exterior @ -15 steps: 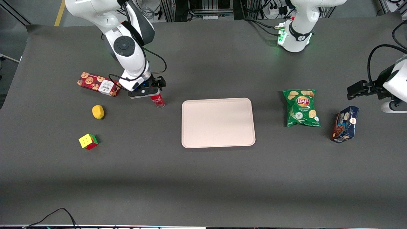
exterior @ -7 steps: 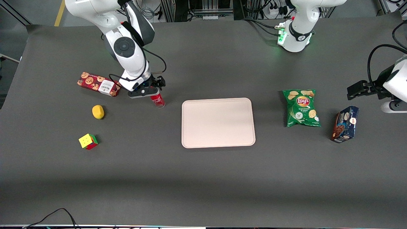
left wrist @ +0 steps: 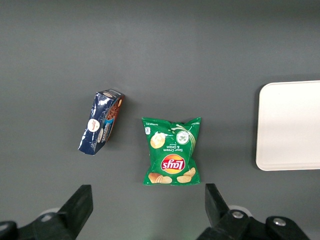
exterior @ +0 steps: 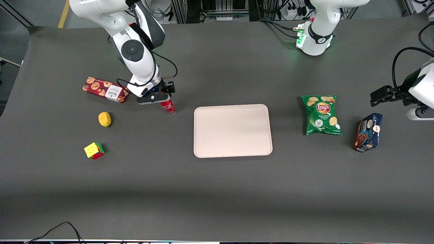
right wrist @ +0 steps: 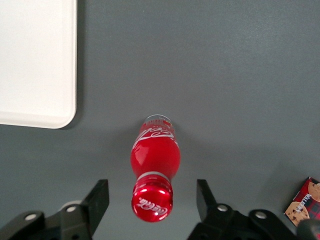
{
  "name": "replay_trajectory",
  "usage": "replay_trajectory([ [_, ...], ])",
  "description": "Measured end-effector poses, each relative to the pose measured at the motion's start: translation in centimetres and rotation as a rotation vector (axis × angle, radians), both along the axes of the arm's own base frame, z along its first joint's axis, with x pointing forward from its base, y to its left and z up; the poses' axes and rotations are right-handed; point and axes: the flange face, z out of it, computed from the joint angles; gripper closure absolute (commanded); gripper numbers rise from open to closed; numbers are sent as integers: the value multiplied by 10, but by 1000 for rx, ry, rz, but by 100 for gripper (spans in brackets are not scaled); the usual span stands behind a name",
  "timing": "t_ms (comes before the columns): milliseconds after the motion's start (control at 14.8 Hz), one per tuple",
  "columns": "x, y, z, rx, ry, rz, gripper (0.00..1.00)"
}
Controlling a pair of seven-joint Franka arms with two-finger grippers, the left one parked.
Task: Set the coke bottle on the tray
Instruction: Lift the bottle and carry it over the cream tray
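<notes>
The coke bottle (exterior: 168, 107) is a slim red bottle with a red cap, standing upright on the dark table beside the tray (exterior: 232, 130), toward the working arm's end. In the right wrist view the bottle (right wrist: 154, 159) stands between the two black fingers (right wrist: 98, 199), its cap (right wrist: 152, 201) midway, with a gap on each side. My gripper (right wrist: 152, 196) is open, directly above the bottle (exterior: 159, 98), not touching it. The pale pinkish-beige tray is bare; one corner shows in the right wrist view (right wrist: 37, 60).
A red cookie box (exterior: 105, 89) lies beside the gripper, toward the working arm's end. A yellow lemon (exterior: 104, 119) and a colour cube (exterior: 94, 150) lie nearer the camera. A green Lay's bag (exterior: 321, 115) and a dark blue box (exterior: 368, 131) lie toward the parked arm's end.
The gripper has barely moved above the bottle, with a very slight shift. The bottle and the other things stay in place.
</notes>
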Motion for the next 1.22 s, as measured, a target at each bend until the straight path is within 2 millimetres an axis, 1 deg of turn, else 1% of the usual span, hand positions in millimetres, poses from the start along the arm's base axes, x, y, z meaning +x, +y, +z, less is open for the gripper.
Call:
replay_trajectory([
  [68,0,0,0,0,0,0,36],
  [270,0,0,0,2,-3,-1,44],
  [405,0,0,0,4,-6,-1,54],
  [473,0,0,0,5,-7,-1,61],
  [541,0,0,0,5,-7,-1,70],
  [676,0,0,0,5,-7,-1,93],
  [743,0,0,0,6,-8,-2,100],
  [1081,1,0,0,7,-9,-2,100],
  [1216,3,1,4,6,-8,-3,100],
])
